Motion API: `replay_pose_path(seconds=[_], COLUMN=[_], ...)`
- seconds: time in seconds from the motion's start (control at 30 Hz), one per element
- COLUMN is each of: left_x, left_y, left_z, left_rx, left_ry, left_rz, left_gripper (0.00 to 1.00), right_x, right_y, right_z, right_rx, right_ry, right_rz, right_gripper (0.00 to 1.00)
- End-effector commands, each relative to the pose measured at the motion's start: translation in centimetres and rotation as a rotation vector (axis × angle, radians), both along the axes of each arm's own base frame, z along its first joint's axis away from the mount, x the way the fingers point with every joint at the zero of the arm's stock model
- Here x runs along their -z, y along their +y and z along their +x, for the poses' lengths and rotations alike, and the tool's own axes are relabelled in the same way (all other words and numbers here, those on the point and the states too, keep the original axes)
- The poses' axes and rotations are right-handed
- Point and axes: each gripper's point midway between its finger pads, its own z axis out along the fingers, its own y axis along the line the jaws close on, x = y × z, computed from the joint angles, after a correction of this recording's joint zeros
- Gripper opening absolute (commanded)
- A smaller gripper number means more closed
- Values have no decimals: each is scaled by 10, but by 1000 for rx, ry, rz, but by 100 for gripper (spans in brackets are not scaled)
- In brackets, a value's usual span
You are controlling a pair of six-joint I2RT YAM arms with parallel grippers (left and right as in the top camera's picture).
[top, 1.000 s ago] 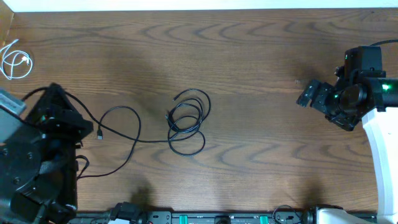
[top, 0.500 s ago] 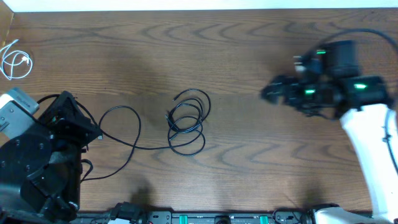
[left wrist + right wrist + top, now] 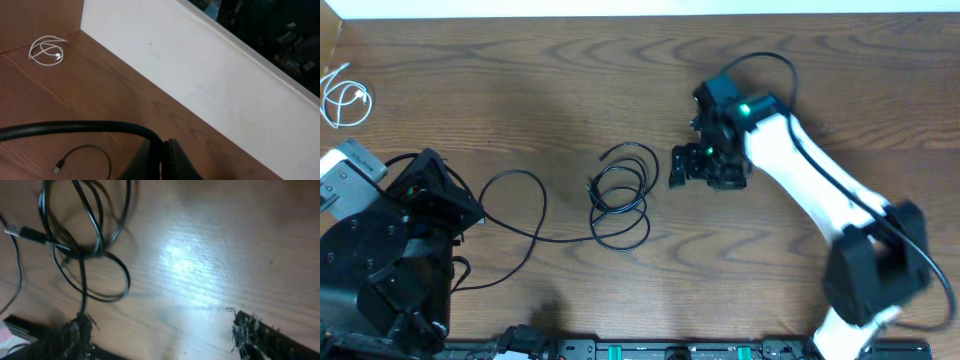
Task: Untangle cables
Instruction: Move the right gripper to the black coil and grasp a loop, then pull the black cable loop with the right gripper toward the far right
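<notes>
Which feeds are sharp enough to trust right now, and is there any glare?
Overhead: evenly lit, black cable loops crisp. Right wrist: soft throughout, a bright glare patch on the table right of the loops. Left wrist: white cable clear, small.

Right arm swung in from the far right table [image 3: 520, 80] edge to centre. Right gripper [image 3: 677, 167] now sits just right of the coiled black cable [image 3: 620, 195], not touching it, jaws apart. Left arm [image 3: 410, 250] shifted slightly up and right, closer to the loose black cable loop [image 3: 525, 190].
</notes>
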Motion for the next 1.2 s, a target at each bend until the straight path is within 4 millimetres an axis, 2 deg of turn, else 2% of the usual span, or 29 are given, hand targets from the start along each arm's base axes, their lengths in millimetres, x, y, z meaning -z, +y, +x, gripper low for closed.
replay_pose_path(seconds=[0.0, 0.07, 0.2, 0.23, 0.33, 0.47, 0.73, 0.8, 0.87, 1.0, 1.1, 1.17], left_x=[-2, -2, 0, 1, 3, 3, 4, 5, 7, 11, 15, 19], left_y=[0, 0, 0, 0, 0, 0, 0, 0, -1, -1, -2, -2], left_z=[-1, -1, -2, -2, -2, -2, -1, 1, 3, 7, 10, 12], left_rx=[8, 8, 8, 8, 8, 8, 8, 8, 9, 8, 9, 9], left_ry=[-2, -2, 11, 14, 22, 23, 27, 33, 42, 63, 83, 102], left_rz=[15, 15, 18, 18, 19, 20, 21, 22, 23, 27, 31, 34], left_gripper=[8, 8, 8, 8, 8, 8, 8, 8, 8, 8, 8, 8], right_x=[-16, -14, 7, 15, 32, 52, 84, 90, 94, 90, 68, 42], right_y=[16, 21, 39, 45, 68, 81, 92, 90, 85, 73, 55, 37], right_z=[25, 32, 36, 37, 32, 28, 23, 23, 25, 30, 42, 53], right_rx=[-69, -81, -69, -63, -87, -80, -67, -67, -64, -54, -26, 1], right_ry=[-39, -49, -37, -31, -9, 5, 37, 35, 25, 1, -39, -81], right_rz=[-10, -43, -53, -53, -16, -35, -69, -88, -123, -174, -225, -269], right_gripper=[89, 90, 93, 91, 79, 75, 50, 40, 26, 1, 1, 1])
